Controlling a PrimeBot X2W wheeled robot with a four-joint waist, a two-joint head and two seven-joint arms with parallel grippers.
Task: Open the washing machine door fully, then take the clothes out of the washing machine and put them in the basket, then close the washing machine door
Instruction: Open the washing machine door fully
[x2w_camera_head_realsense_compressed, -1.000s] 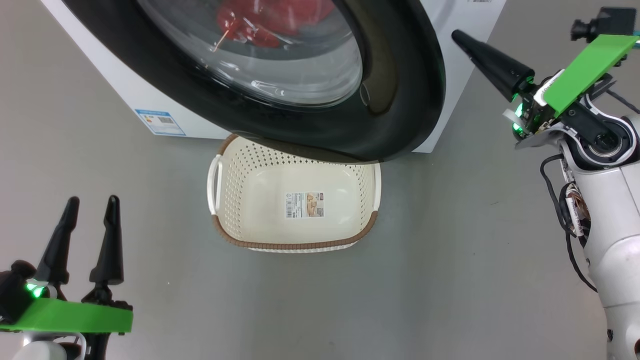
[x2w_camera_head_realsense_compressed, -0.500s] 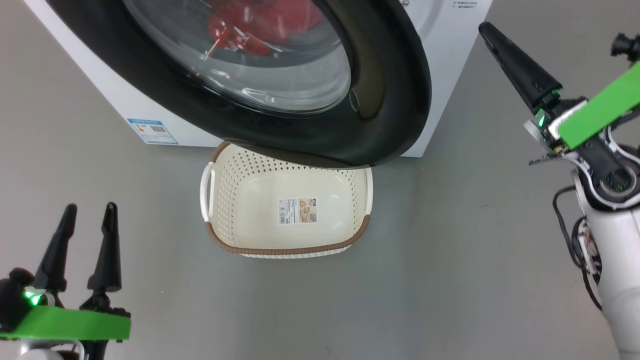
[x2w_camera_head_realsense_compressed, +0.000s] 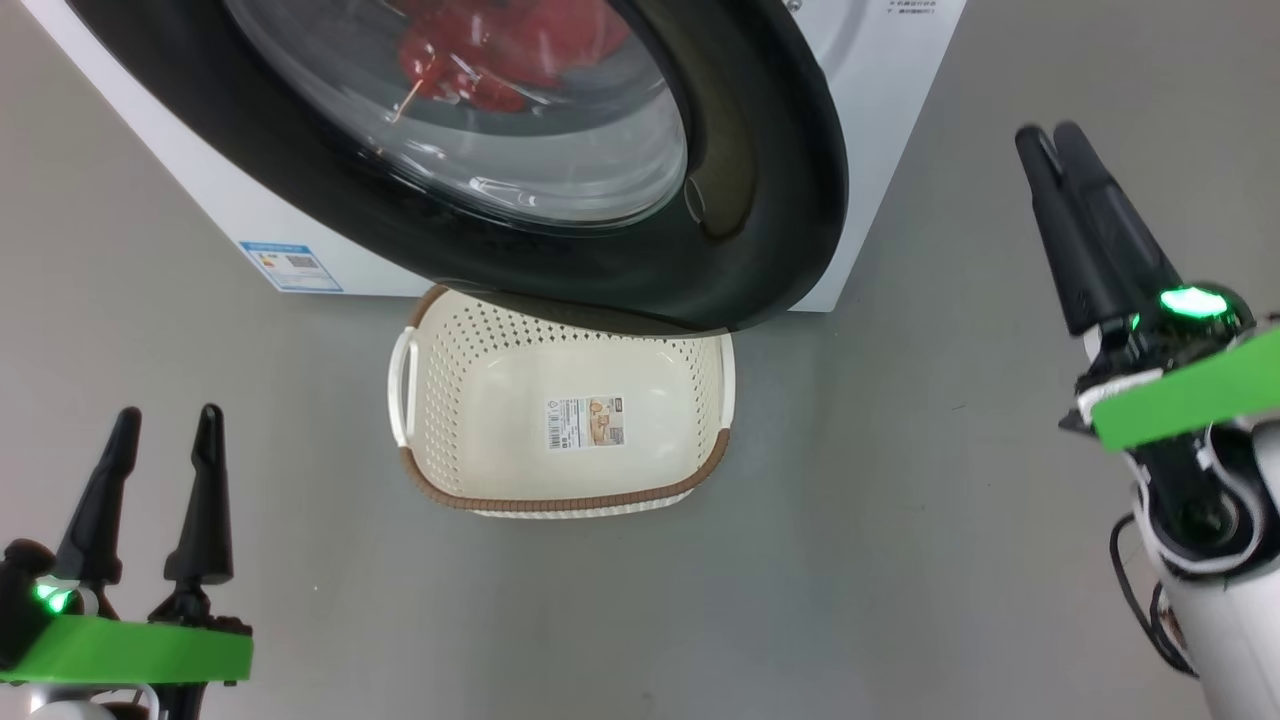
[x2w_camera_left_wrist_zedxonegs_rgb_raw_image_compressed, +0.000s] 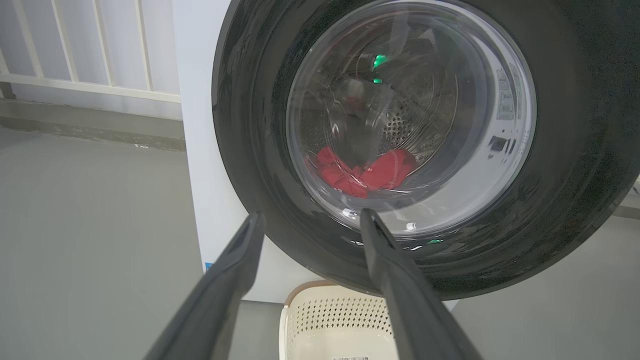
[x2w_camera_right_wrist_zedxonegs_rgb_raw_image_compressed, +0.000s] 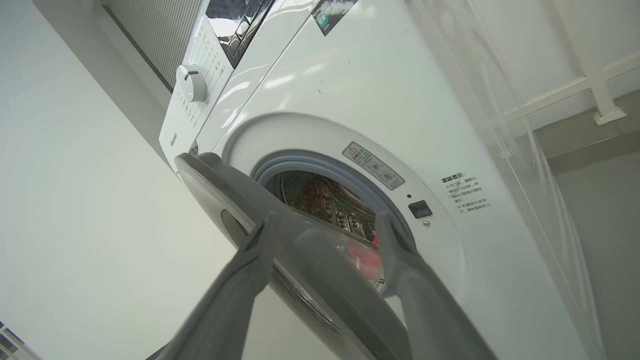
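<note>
Far L, head view: left gripper (x2w_camera_head_realsense_compressed: 167, 418) sits low at the frame corner over grey floor (x2w_camera_head_realsense_compressed: 250, 620). Jaws spread, empty, touching nothing.

Next R: small blue label (x2w_camera_head_realsense_compressed: 285, 265) on lower front of the washing machine (x2w_camera_head_realsense_compressed: 890, 130), a white cabinet standing on the floor.

The washing machine door (x2w_camera_head_realsense_compressed: 770, 210) is ajar, not fully open. Its black ring w/ glass bowl is swung out from the front, lower edge overhanging the rear of the basket (x2w_camera_head_realsense_compressed: 560, 502). R wrist view confirms the gap: grey gasket (x2w_camera_right_wrist_zedxonegs_rgb_raw_image_compressed: 320, 161) and steel drum (x2w_camera_right_wrist_zedxonegs_rgb_raw_image_compressed: 320, 195) visible past the door edge.

The clothes (x2w_camera_head_realsense_compressed: 470, 55): red, inside the drum, lying low in it, seen thru the glass.

Basket: on floor just in front of machine, approx. ctr of view, upright, interior bare w/ a sticker (x2w_camera_head_realsense_compressed: 585, 422) on its bottom.

Far R: right gripper (x2w_camera_head_realsense_compressed: 1052, 138) raised, R of machine, clear of the door, fingers pointing toward it. In head view the fingers nearly overlap; its own wrist view shows them spread and empty.
</note>
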